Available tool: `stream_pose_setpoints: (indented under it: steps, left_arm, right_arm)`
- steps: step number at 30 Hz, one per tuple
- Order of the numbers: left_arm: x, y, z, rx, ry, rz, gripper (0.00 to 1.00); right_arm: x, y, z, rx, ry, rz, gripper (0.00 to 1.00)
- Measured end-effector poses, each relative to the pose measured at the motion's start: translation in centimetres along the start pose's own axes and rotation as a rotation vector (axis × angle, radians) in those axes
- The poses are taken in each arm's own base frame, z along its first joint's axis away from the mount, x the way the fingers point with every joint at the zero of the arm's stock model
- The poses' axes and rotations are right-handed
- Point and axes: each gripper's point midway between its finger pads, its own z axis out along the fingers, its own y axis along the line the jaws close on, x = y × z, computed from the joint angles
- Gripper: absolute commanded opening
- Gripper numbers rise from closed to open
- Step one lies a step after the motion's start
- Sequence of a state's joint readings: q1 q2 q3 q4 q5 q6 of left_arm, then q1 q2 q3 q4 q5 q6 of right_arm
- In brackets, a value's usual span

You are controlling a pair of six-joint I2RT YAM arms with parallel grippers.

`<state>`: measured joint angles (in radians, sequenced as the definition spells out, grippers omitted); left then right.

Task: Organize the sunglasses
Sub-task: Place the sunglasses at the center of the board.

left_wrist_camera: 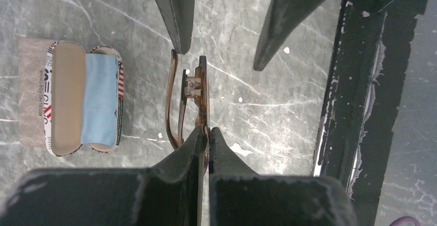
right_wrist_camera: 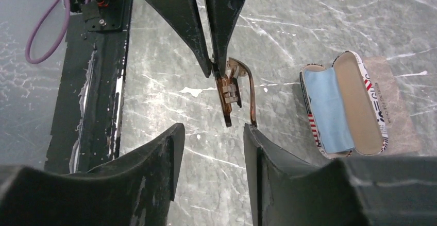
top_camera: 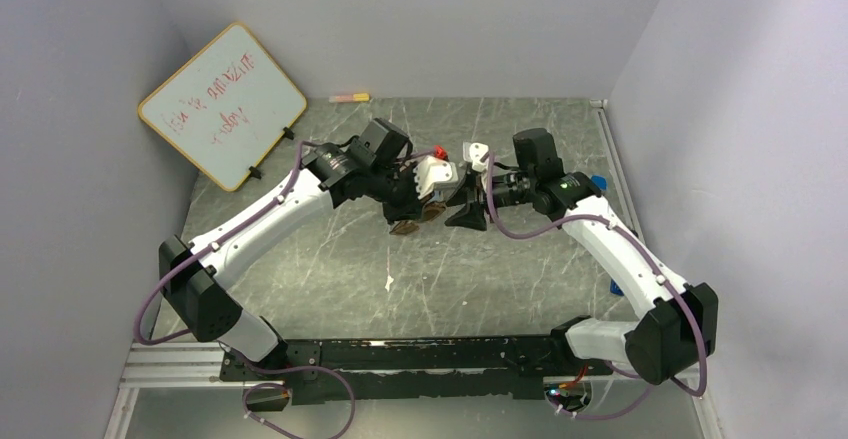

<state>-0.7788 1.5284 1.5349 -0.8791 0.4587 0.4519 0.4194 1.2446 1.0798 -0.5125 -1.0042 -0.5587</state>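
Left arm (top_camera: 262, 214) and right arm (top_camera: 612, 239) bent inward, wrists nearly meeting.
I find the left end effector (left_wrist_camera: 204, 133) clamped on the brown sunglasses (left_wrist_camera: 198, 94), frame translucent, above the marbled grey desk (left_wrist_camera: 268, 113); the right end effector (right_wrist_camera: 212, 128) gapes alongside, tapered black fingers (right_wrist_camera: 154, 174) apart.

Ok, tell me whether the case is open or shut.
Open: the case lies with both halves spread, a blue cloth in one half, no glasses inside.
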Motion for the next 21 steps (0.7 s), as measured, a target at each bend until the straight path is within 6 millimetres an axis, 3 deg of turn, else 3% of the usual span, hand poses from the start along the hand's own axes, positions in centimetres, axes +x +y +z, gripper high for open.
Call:
stream_pose_setpoints:
  steps: [3, 6, 8, 14, 21]
  left_arm:
    - [0.5, 0.2, 0.4, -0.018, 0.015, 0.012, 0.05]
    - [1.5, 0.0, 1.2, -0.031, 0.054, 0.031, 0.05]
    - [2.4, -0.4, 1.8, -0.034, 0.085, 0.048, 0.05]
    - [4.1, -2.8, 3.7, -0.010, 0.180, 0.123, 0.05]
    - [7.1, -5.4, 8.1, 0.081, 0.349, 0.174, 0.05]
  right_arm:
    - [0.3, -0.2, -0.3, 0.002, 0.004, -0.015, 0.65]
    - [1.3, -1.2, -2.1, 0.031, 0.010, -0.021, 0.69]
    - [2.3, -2.3, -4.3, 0.076, 0.013, -0.006, 0.69]
    - [4.6, -6.1, -13.5, 0.332, 0.021, 0.041, 0.73]
    - [6.7, -7.4, -18.9, 0.461, -0.042, 0.148, 0.73]
